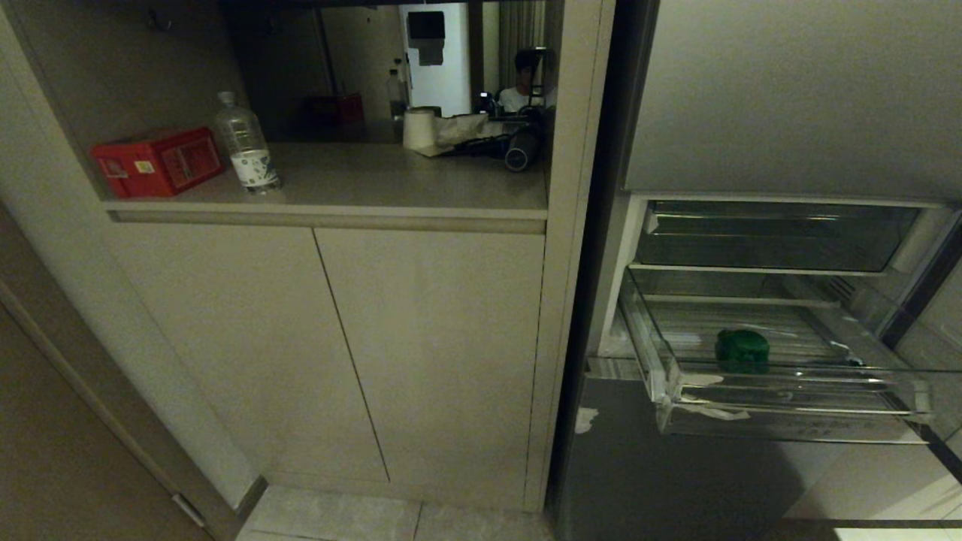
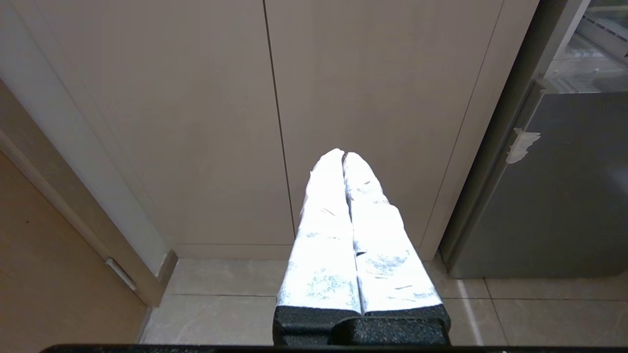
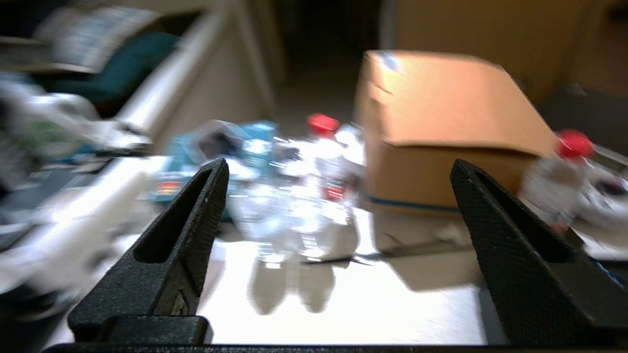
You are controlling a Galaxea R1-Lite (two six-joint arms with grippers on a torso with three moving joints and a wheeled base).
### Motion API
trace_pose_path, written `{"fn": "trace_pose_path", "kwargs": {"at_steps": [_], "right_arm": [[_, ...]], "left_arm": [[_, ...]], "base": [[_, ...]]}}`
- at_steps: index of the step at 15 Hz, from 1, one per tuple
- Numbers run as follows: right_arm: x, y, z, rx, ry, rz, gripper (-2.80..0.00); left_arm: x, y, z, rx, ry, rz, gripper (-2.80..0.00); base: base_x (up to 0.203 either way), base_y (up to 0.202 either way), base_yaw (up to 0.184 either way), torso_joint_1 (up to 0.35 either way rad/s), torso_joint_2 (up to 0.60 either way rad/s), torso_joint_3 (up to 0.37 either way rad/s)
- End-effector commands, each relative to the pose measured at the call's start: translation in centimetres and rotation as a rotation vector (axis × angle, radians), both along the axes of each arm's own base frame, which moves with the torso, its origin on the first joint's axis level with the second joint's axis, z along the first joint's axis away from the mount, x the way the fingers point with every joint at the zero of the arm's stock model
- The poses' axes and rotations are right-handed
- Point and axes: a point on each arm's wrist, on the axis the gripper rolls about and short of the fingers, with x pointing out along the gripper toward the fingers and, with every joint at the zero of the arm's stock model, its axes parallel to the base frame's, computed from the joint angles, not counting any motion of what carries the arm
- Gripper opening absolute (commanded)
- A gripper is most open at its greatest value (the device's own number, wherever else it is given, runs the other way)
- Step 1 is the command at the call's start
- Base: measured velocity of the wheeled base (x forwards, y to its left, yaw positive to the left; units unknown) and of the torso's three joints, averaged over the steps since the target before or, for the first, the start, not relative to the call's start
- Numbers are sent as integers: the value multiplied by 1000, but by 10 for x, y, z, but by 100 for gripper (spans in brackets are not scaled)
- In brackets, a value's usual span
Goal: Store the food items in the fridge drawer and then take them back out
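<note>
The fridge drawer [image 1: 789, 417], a deep clear bin with a ribbed floor, stands pulled out of the grey fridge at the right of the head view. One food item, a dark glossy green lump [image 1: 742, 347], lies on its floor near the middle. Neither arm shows in the head view. My left gripper [image 2: 343, 154] is shut, its white-wrapped fingers [image 2: 324, 230] pressed together, and it points at the cabinet doors low by the floor. My right gripper [image 3: 339, 164] is open with nothing between its black fingers [image 3: 191, 230], and it faces a bright surface away from the fridge.
A shallower clear tray [image 1: 759, 267] sits above the drawer. The cabinet shelf [image 1: 361, 203] holds a red box [image 1: 158, 161], a water bottle [image 1: 246, 143] and a paper roll [image 1: 419, 129]. The right wrist view shows a cardboard box [image 3: 441, 132] and red-capped clear bottles [image 3: 319, 196].
</note>
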Motion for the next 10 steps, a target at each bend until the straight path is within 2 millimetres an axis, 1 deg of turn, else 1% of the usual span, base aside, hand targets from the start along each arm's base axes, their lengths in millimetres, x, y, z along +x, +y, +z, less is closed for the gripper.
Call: {"fn": "trace_pose_path", "kwargs": {"at_steps": [1, 5, 8, 10], "right_arm": [[-32, -35, -46, 99, -22, -58, 0], [-82, -58, -98, 182, 9, -159, 0], [-117, -65, -126, 217, 16, -218, 0], [-132, -70, -144, 249, 31, -236, 0]], "left_arm": [[0, 0, 0, 0, 1, -1, -280], [0, 0, 0, 0, 0, 0, -280], [0, 0, 0, 0, 1, 1, -280], [0, 0, 0, 0, 0, 0, -280]], "base": [[0, 0, 0, 0, 0, 0], [0, 0, 0, 0, 0, 0], [0, 0, 0, 0, 0, 0], [0, 0, 0, 0, 0, 0]]}}
